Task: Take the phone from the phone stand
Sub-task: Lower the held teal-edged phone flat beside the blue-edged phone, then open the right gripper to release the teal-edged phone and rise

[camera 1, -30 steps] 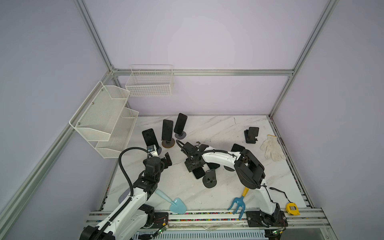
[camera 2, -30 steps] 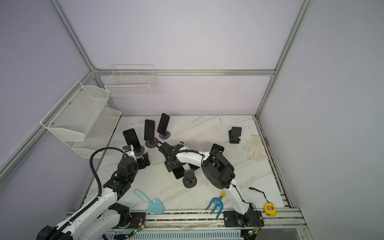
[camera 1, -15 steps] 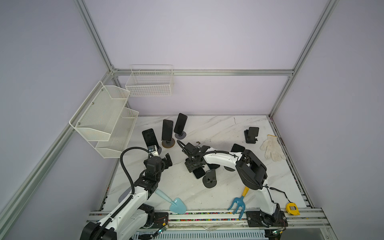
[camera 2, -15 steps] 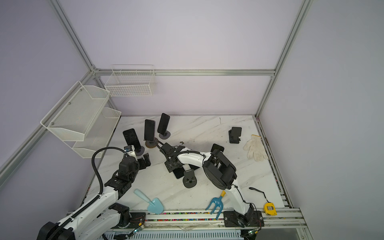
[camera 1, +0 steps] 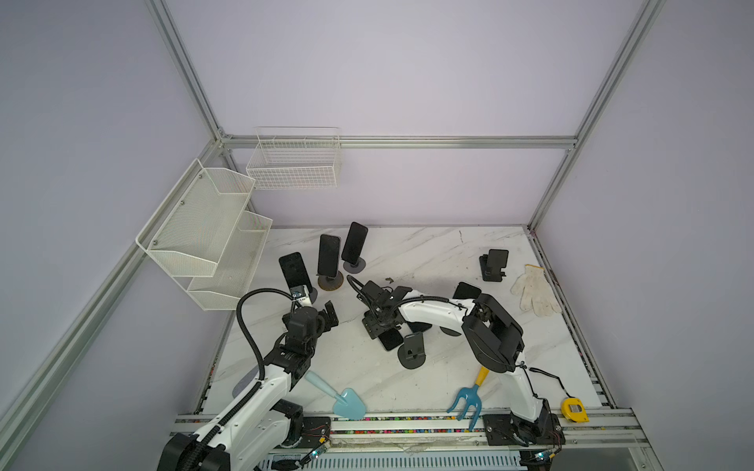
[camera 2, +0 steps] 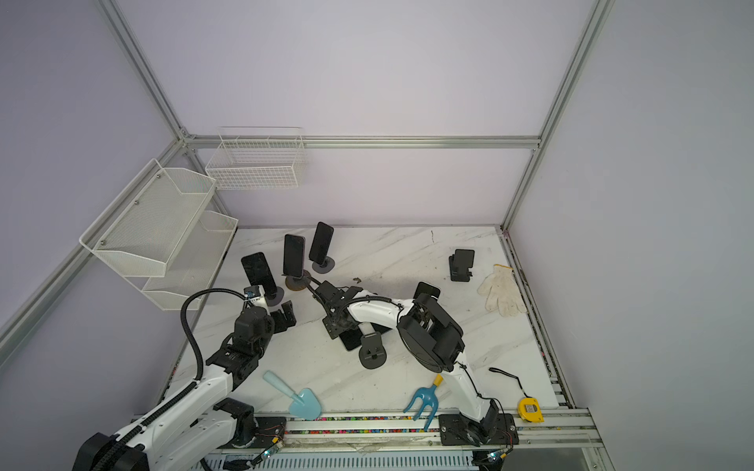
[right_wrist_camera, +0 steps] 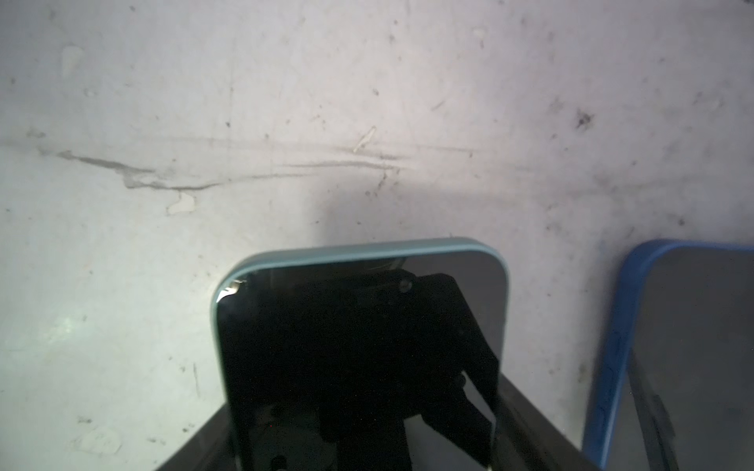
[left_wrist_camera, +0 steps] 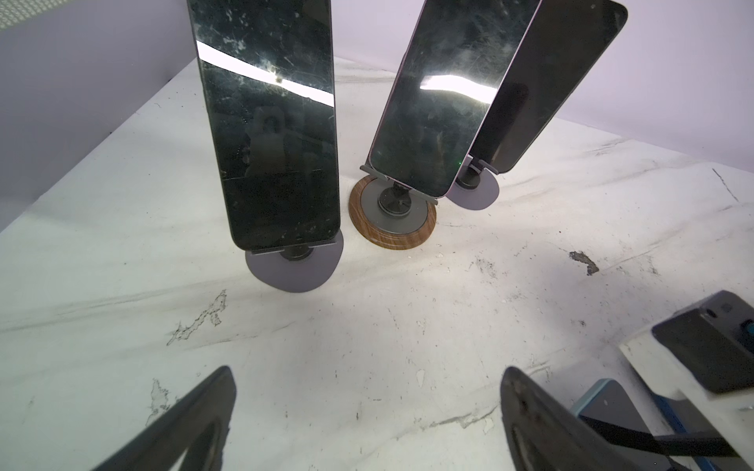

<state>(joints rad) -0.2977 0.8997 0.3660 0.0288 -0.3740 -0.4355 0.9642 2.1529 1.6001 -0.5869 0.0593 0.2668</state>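
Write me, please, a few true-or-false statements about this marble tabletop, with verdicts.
1. The left claw is open and empty. True.
2. The middle upright dark phone rests on a round wood-rimmed stand. True.
3. The white fabric glove lies by the marble tabletop's left edge. False: it lies by the right edge.
4. The yellow tape measure sits at the back left corner. False: it sits at the front right.
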